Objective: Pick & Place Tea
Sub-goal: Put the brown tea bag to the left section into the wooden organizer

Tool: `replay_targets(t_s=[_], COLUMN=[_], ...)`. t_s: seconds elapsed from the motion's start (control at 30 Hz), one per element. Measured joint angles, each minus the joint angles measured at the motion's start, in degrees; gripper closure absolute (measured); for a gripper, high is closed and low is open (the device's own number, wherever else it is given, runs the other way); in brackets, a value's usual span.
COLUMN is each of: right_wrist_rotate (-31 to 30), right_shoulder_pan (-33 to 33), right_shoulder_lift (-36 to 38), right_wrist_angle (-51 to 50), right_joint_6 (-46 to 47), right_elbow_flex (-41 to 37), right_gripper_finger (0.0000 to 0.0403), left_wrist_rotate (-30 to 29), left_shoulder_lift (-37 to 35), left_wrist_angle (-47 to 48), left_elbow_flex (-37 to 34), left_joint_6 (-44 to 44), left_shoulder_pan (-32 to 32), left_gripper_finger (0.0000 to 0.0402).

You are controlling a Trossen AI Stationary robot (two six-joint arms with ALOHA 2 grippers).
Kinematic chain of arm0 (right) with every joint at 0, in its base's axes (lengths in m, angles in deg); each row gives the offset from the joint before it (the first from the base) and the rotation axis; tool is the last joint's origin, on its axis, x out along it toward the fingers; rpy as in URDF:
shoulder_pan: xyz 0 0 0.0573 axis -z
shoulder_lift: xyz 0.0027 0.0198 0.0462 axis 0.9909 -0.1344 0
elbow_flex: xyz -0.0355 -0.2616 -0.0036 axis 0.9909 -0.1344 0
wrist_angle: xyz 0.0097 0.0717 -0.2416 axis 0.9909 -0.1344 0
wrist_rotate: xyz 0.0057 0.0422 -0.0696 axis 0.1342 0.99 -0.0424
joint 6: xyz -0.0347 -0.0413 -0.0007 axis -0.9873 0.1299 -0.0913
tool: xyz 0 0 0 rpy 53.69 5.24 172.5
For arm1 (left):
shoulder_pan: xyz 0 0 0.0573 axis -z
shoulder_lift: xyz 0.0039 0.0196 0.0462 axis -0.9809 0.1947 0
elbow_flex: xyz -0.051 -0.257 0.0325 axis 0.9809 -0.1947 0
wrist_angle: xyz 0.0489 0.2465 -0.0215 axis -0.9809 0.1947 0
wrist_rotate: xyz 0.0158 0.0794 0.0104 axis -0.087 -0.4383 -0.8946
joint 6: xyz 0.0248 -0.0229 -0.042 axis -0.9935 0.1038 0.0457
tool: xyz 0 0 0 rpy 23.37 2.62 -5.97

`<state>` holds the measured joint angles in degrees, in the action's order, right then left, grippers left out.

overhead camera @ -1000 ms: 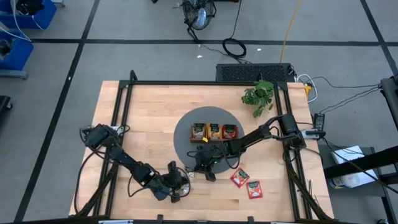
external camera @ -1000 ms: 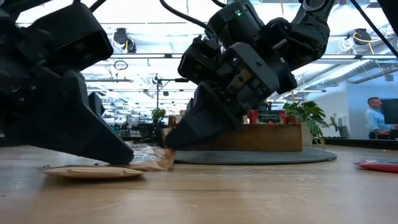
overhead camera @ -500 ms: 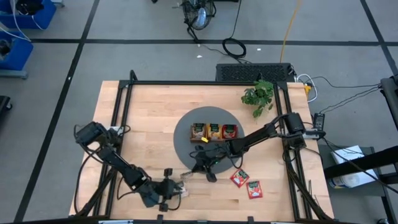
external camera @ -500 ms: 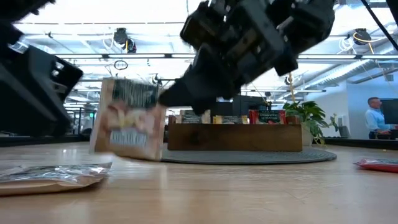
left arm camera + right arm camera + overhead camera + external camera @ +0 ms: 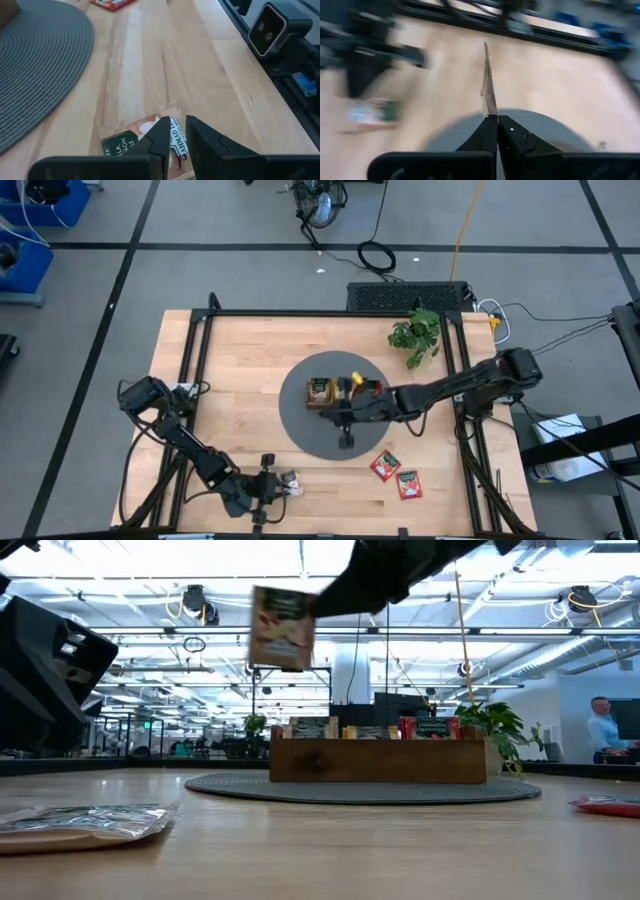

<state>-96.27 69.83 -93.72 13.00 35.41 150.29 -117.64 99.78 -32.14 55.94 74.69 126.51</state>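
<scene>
Green-and-tan in its printing, one tea sachet [image 5: 281, 628] is held pinched by its edge between the pressed-together fingers of the right gripper [image 5: 497, 118] and hangs clear of the surface, above the wooden tray [image 5: 377, 760]. In the high view the right gripper [image 5: 345, 412] is seen over the round grey mat [image 5: 300, 430] at the middle of the tabletop, just at the tray's near side. The tray already carries sachets standing in its three compartments.

A second green-and-tan sachet [image 5: 142, 139] lies flat near the tabletop's front edge, left of centre. The left gripper [image 5: 177, 134] is poised directly over it, its fingers standing a narrow gap apart; nothing is seen to be gripped, and contact with the sachet cannot be confirmed. Two red sachets [image 5: 398, 476] lie flat towards the front right of the tabletop, clear of the mat.

The step in hand is judged to be the carry-and-place of the lifted sachet. The next move calls for alignment over the compartment holding like sachets, a lowering edge-first into it, and release only once the sachet is seated between the dividers. The sachet is thin and hangs from a single edge; swing or tilt on descent is to be guarded against.
</scene>
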Motion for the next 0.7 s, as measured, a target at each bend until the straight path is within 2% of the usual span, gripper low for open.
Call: replay_targets(t_s=[0.07,0.13,0.43,0.6,0.7], right_wrist_rotate=[-5.71,-8.0,-7.63,-2.13,-1.47], right_shoulder_pan=[0.44,1.3,5.39,7.84,8.77], right_shoulder_lift=[1.95,3.16,2.9,2.9,2.9], right_wrist_angle=[-3.17,-4.79,-8.23,-10.05,-7.65], right_joint_6=[-1.08,-1.59,-0.5,-0.3,0.62], right_elbow_flex=[0.0,0.0,-0.02,-0.06,-1.73], right_gripper_finger=[0.0403,0.0403,0.0403,0.0403,0.0403], left_wrist_rotate=[-0.02,-0.04,-0.07,-0.07,-0.1], left_shoulder_lift=[0.0,-0.03,-0.09,-0.09,-0.09], left_wrist_angle=[0.23,0.25,0.36,0.47,0.48], left_elbow_flex=[0.01,0.01,0.01,0.03,0.03], left_joint_6=[0.85,0.93,0.91,1.01,1.08], left_shoulder_pan=[-0.07,-0.1,-0.1,-0.1,-0.1], left_gripper_finger=[0.0334,0.0334,0.0334,0.0334,0.0334])
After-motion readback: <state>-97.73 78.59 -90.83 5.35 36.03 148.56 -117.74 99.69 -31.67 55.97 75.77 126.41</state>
